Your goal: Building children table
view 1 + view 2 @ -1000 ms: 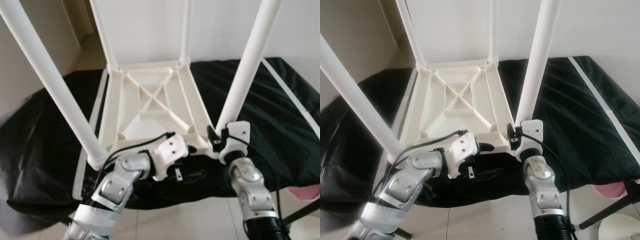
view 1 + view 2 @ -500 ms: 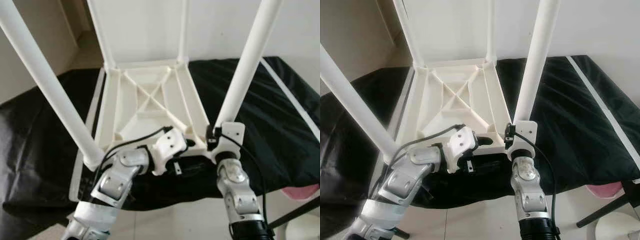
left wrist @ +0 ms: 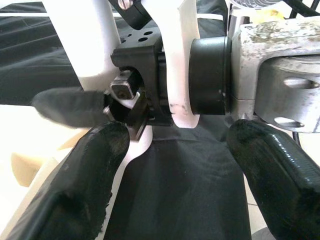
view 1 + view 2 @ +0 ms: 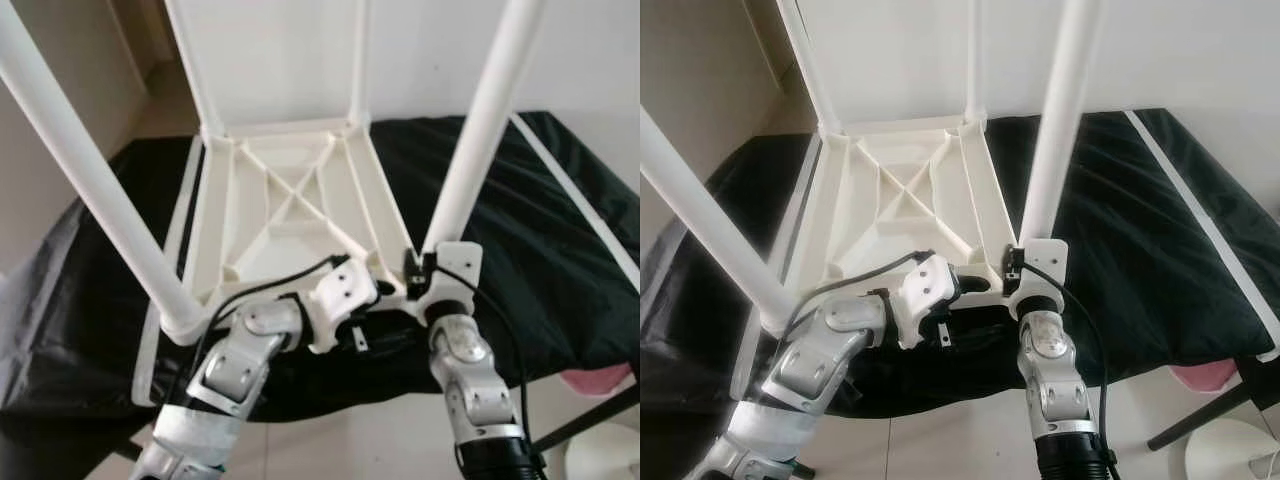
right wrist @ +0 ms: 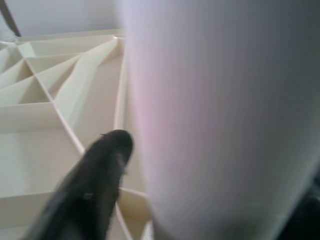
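A white children's table (image 4: pixel 280 215) lies upside down on a black cloth, its four legs pointing up. My right gripper (image 4: pixel 432 262) is open around the base of the near right leg (image 4: pixel 480 130). In the right wrist view that leg (image 5: pixel 215 115) stands close beside one black finger (image 5: pixel 95 180). My left gripper (image 4: pixel 385 335) is open just below the table's near edge and points toward the right wrist. Its two fingers (image 3: pixel 85 175) stand wide apart with nothing between them. The near left leg (image 4: pixel 90 170) rises beside the left arm.
The black cloth (image 4: pixel 540 230) covers a low surface, with a white strip (image 4: pixel 580 200) lying along its right side. A pink object (image 4: pixel 600 380) and a white round base (image 4: pixel 610 455) sit on the tiled floor at the lower right. A white wall stands behind.
The camera has shifted a little. The right gripper stays around the near right leg, and the left gripper stays open by the table's near edge.
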`<state>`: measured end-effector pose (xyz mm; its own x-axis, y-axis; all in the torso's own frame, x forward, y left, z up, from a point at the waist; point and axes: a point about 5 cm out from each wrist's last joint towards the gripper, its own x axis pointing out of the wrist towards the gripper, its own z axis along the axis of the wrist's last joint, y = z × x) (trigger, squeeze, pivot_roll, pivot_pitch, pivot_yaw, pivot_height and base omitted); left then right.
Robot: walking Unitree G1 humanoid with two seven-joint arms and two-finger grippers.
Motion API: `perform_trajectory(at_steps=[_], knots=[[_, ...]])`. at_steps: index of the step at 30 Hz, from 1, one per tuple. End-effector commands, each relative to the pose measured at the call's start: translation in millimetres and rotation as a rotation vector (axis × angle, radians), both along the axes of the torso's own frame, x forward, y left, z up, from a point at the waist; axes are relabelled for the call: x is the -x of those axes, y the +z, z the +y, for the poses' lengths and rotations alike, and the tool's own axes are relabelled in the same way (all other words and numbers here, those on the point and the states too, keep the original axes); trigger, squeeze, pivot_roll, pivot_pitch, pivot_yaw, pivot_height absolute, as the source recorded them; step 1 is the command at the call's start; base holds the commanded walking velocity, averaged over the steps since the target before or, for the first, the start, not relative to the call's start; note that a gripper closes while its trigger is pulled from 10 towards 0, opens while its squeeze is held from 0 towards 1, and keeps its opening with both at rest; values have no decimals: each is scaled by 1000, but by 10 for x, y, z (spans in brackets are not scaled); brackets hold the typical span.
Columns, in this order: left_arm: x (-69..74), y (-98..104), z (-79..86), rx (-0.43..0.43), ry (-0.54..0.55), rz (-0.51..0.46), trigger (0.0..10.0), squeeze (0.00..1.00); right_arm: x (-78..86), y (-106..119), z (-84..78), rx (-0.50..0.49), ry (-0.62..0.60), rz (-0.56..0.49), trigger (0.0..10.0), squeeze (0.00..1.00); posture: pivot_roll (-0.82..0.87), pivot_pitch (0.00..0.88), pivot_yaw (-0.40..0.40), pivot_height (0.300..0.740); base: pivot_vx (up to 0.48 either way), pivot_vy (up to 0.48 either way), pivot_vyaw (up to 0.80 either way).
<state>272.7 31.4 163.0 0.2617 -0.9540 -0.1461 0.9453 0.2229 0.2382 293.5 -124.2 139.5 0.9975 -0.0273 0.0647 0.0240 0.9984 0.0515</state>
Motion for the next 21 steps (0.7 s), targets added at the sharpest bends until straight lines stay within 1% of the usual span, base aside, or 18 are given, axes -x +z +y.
perform_trajectory(at_steps=[1, 5, 7, 8, 10, 11, 12, 13, 15, 17, 19, 20, 21], knots=[[-50, -19, 13, 0, 75, -14, 10000, 0, 8, -16, 60, -27, 27, 12, 10000, 1000, -76, 33, 31, 740, 0, 0, 0], [-47, -17, 8, 1, 72, -14, 10000, 0, 12, 24, 19, -42, 42, -13, 10000, 1000, -77, 34, 31, 740, 0, 0, 0], [-48, -14, 4, 2, 72, -14, 10000, 0, 8, 43, -25, -54, 85, -25, 10000, 1000, -80, 34, 32, 740, 0, 0, 0], [-48, -14, 4, 2, 72, -14, 10000, 0, 8, 43, -25, -54, 85, -25, 10000, 1000, -80, 34, 32, 740, 0, 0, 0], [-54, -9, 12, 2, 71, -15, 10000, 0, 16, 52, -127, -30, 178, -38, 10000, 1000, -82, 35, 30, 740, 0, 0, 0], [-62, -6, 21, 2, 75, -16, 10000, 0, 24, 67, -185, 6, 230, -51, 10000, 110, -82, 36, 28, 740, 0, 0, 0], [-70, -4, 36, 1, 79, -18, 10000, 0, 35, 69, -258, 43, 303, -47, 10000, 0, -85, 36, 28, 740, 0, 0, 0], [-70, -4, 36, 1, 79, -18, 10000, 0, 35, 69, -258, 43, 303, -47, 10000, 0, -85, 36, 28, 740, 0, 0, 0], [-78, -4, 50, 0, 84, -19, 10000, 0, 47, 76, -357, 105, 397, -43, 10000, 0, -85, 36, 26, 740, 0, 0, 0], [-76, -7, 52, 0, 84, -18, 10000, 0, 44, 91, -409, 150, 451, -47, 10000, 0, -86, 37, 26, 740, 0, 0, 0], [-69, -8, 48, 0, 82, -17, 10000, 0, 31, 106, -438, 169, 489, -45, 10000, 0, -85, 37, 25, 740, 0, 0, 0], [-69, -8, 48, 0, 82, -17, 10000, 0, 31, 106, -438, 169, 489, -45, 10000, 0, -85, 37, 25, 740, 0, 0, 0], [-68, -8, 45, 0, 81, -17, 10000, 0, 15, 114, -450, 180, 521, -40, 10000, 0, -81, 39, 23, 740, 0, 0, 0]])
